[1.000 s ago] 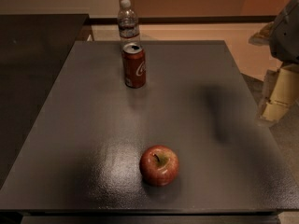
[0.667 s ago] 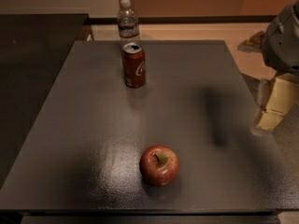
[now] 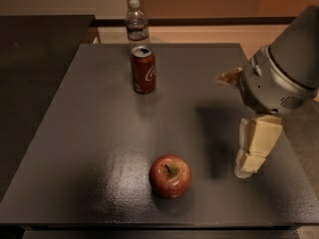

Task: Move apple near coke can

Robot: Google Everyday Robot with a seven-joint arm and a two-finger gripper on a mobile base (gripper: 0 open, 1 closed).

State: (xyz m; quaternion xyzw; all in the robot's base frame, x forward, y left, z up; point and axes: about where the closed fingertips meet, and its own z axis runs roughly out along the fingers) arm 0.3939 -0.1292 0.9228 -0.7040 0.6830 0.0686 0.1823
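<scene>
Camera view | gripper (image 3: 238, 127) has swung in over the right edge of the surface (image 3: 89, 148), jaws spread, holding nothing | apple (image 3: 170, 176) near front edge, untouched | coke can (image 3: 143, 69) near back edge, well apart | approach begun, grasp still ahead

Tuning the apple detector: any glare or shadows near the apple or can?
Camera view: a broad soft sheen on the dark table left of the apple, small highlight on the apple's top; the gripper hangs right of the apple near the table's right edge, its dark shadow streak lying between them; the coke can looks evenly lit.
</scene>
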